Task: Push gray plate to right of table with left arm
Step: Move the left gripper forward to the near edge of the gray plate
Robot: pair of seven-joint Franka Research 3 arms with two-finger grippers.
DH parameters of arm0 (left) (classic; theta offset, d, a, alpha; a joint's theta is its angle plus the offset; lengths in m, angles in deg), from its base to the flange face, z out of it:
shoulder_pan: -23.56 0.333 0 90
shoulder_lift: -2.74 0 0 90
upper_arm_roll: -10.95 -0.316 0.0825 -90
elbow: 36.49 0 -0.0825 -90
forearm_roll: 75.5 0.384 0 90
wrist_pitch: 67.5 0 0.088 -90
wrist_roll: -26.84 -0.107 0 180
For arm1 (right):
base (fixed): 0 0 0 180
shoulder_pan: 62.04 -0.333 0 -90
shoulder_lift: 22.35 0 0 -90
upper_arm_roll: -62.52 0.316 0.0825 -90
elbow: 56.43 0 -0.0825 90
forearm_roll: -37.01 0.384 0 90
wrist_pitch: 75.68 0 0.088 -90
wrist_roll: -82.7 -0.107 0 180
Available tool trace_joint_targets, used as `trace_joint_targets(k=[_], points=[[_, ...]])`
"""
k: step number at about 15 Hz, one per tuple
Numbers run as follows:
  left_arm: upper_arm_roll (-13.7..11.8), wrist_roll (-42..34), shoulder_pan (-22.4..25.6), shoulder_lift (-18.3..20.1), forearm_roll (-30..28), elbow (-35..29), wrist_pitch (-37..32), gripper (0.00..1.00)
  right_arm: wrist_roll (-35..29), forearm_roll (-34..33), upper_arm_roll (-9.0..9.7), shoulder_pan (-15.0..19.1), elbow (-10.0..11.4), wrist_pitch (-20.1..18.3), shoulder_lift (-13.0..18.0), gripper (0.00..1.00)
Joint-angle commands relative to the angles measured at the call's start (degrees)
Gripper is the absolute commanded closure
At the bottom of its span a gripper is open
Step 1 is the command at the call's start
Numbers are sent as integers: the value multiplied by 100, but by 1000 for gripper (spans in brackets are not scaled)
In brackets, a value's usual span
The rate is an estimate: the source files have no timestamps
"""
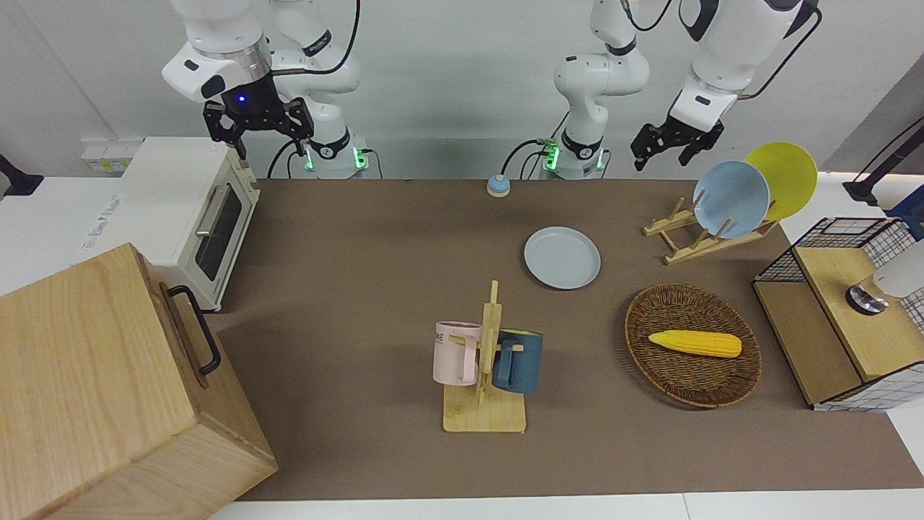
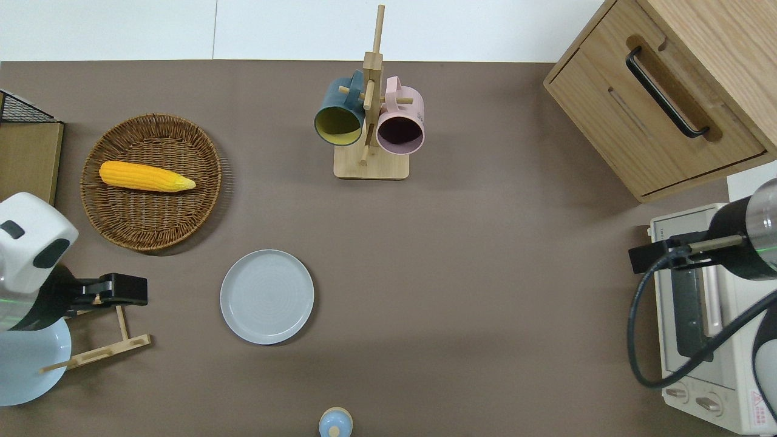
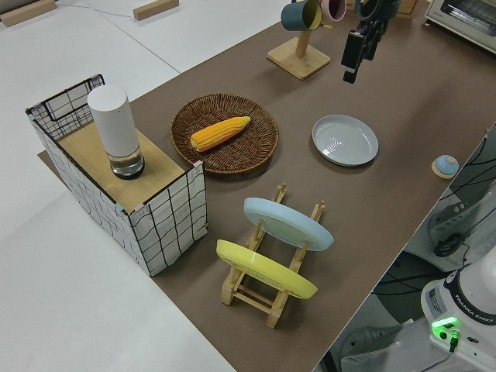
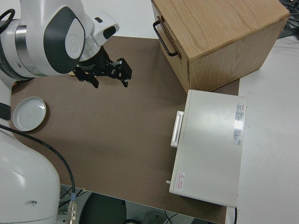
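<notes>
Left gripper (image 2: 121,289) hangs in the air over the wooden plate rack (image 2: 103,349), above the rack's end farther from the robots. In the front view its fingers stand apart with nothing between them, so we log it as wide and empty. Right arm is parked. The gray plate (image 2: 267,297) lies flat on the table (image 2: 485,273), beside the rack toward the right arm's end. It sits apart from the rack with bare cover between them, at about the same depth from the robots as the rack's farther end. The relation that matters is that, seen from above, the plate lies from the gripper toward the right arm's end, almost straight across. We judge the gripper to be already on the proper side for a push that way. The plate is round, so there is no long axis to align with, and any point on the rack-side rim should serve. The left arm is plainly the nearer of the two. Contact is not yet made: the gripper is well above plate level and short of the rim. We expect the next move to need a descent between rack and plate. The risk there is clipping the rack or the sky-blue plate (image 1: 730,198) leaning in it.
</notes>
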Motion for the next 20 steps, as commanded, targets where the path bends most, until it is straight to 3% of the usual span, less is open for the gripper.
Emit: trace_joint_targets(k=[1, 5, 12, 16, 20], points=[[-19, -96, -27, 136, -94, -986, 769, 7, 43, 5, 30, 46, 23, -68, 60, 5], [16, -8, -149, 214, -287, -2295, 2096, 7, 43, 5, 30, 46, 23, -68, 60, 5], [297, 54, -176, 136, -674, -3518, 3450, 25, 43, 5, 30, 46, 23, -68, 60, 5], [306, 80, -422, -347, -736, -3757, 4119, 57, 43, -3, 30, 46, 23, -68, 60, 5], [297, 10, -361, -506, -815, -3757, 4251, 99, 43, 5, 30, 46, 23, -68, 60, 5]])
